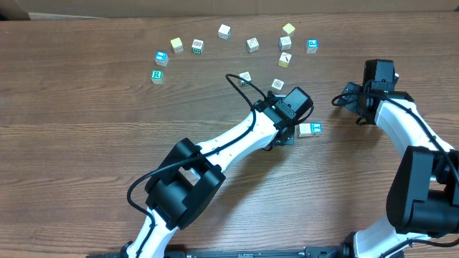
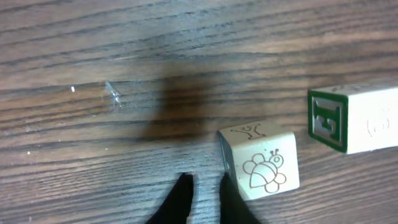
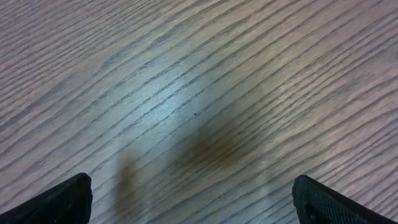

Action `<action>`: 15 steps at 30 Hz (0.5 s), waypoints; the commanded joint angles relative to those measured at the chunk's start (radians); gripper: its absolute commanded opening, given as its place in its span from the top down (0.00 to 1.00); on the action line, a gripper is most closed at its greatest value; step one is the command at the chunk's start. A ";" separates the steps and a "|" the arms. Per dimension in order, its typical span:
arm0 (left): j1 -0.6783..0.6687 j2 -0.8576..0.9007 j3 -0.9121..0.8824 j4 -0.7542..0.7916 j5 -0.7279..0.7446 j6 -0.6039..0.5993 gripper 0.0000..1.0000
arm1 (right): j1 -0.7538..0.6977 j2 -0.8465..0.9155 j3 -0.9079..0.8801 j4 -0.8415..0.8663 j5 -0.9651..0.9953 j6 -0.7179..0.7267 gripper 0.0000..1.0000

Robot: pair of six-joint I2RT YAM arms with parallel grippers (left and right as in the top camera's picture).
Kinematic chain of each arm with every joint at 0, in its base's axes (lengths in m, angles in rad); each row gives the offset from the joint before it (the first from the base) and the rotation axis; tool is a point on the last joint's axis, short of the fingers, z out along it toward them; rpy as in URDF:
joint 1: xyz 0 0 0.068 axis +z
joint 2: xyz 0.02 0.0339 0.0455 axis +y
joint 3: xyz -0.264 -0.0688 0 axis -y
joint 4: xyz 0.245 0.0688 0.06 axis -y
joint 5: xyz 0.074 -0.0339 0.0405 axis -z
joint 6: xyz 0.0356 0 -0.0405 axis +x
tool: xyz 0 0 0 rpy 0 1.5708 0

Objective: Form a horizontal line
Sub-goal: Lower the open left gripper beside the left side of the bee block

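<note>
My left gripper (image 2: 205, 182) is shut with nothing between its fingers; its right finger rests against the left side of a cream cube with a bee drawing (image 2: 262, 165). A little to the right, apart from it, lies a cube with a green letter face (image 2: 328, 119). From overhead, the left gripper (image 1: 287, 135) sits beside two touching cubes, one cream and one with a blue face (image 1: 310, 130). A touching row of two cubes that could be the horizontal line shows. My right gripper (image 3: 199, 205) is open over bare wood, and overhead it (image 1: 346, 97) is at the right.
Several loose cubes lie in an arc at the back, among them a green "R" cube (image 1: 158, 75), a blue one (image 1: 161, 58), yellow ones (image 1: 176, 45) (image 1: 288, 29) and two nearer cubes (image 1: 245, 77) (image 1: 277, 84). A cable loops above the left arm.
</note>
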 commanded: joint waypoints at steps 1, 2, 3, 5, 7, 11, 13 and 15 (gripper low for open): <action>-0.001 0.020 -0.005 -0.006 0.018 0.003 0.96 | -0.001 -0.001 0.013 0.005 0.005 -0.001 0.00; 0.000 0.020 -0.005 -0.009 0.017 0.003 0.96 | -0.001 -0.001 0.013 0.005 0.005 -0.001 0.00; 0.000 0.020 -0.005 -0.009 0.017 0.003 0.96 | -0.001 -0.001 0.013 0.005 0.005 -0.001 0.00; -0.001 0.020 -0.005 -0.008 0.017 0.003 0.94 | -0.001 -0.001 0.013 0.005 0.005 -0.002 0.00; -0.001 0.020 -0.006 -0.008 0.013 0.003 0.94 | -0.001 -0.001 0.013 0.005 0.005 -0.001 0.00; -0.001 0.020 -0.031 0.030 0.010 0.002 0.93 | -0.001 -0.001 0.013 0.005 0.005 -0.001 0.00; 0.000 0.020 -0.050 0.058 0.010 0.002 0.93 | -0.001 -0.001 0.013 0.005 0.005 -0.001 0.00; 0.000 0.020 -0.058 0.071 0.011 0.001 0.92 | -0.001 -0.001 0.013 0.005 0.005 -0.002 0.00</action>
